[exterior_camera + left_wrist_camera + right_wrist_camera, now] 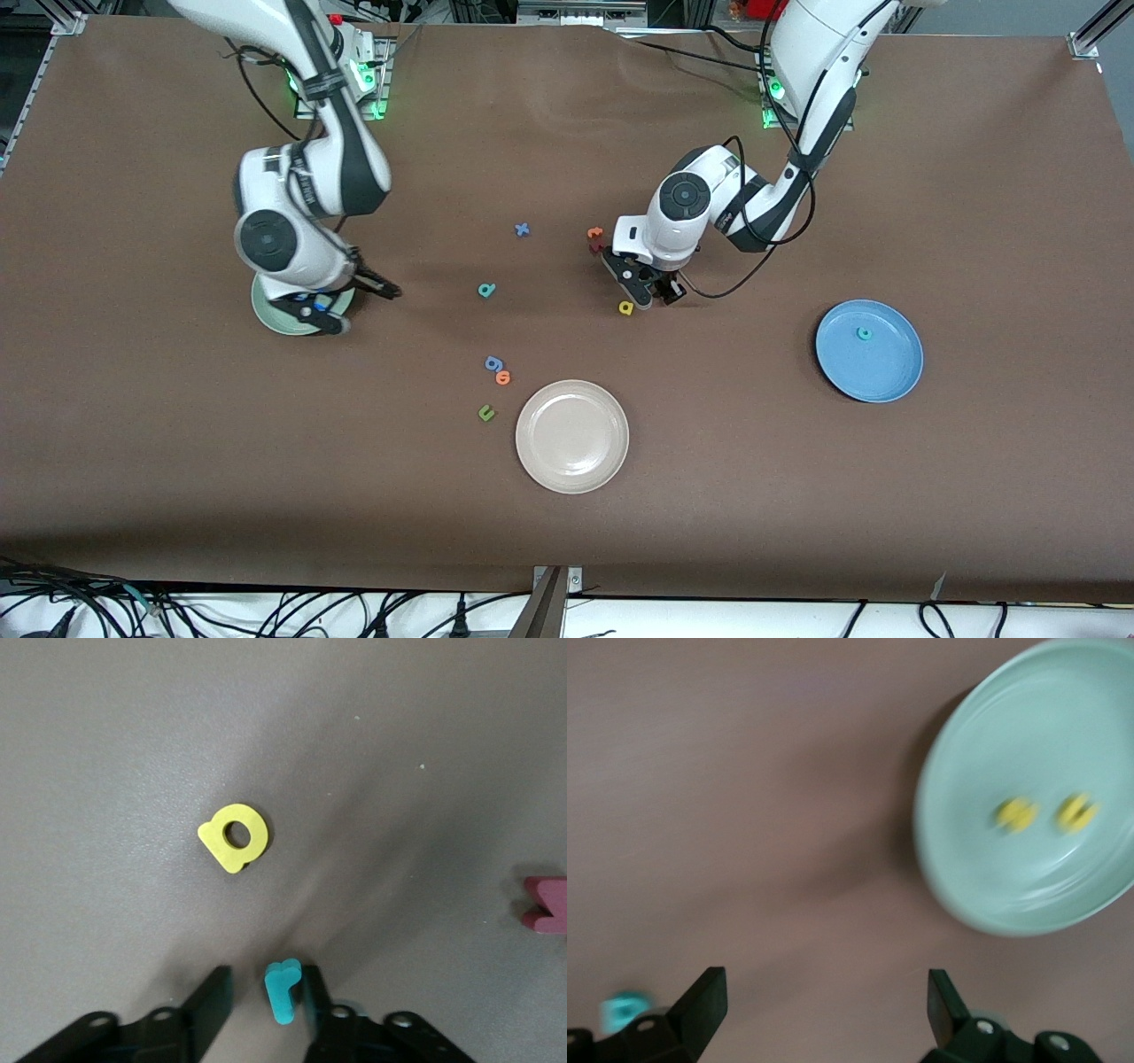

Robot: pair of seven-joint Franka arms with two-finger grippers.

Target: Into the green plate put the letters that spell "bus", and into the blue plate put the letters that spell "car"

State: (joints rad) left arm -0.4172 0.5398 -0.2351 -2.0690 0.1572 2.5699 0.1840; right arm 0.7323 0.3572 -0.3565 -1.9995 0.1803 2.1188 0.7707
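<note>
Beige plate sits on the brown counter, toward the camera's edge. Just beside it lies a green u, with an orange o touching a blue g a little farther back. Blue x lies alone mid-counter. Orange letter and dark red letter lie together (shapes unreadable).

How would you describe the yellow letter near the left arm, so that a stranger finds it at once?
Start at the beige plate, then look farther from the front camera, to the left claw. The yellow a lies flat on the brown table just beside that claw. It is the only yellow letter there; its neighbours are teal, orange and dark red.
</note>
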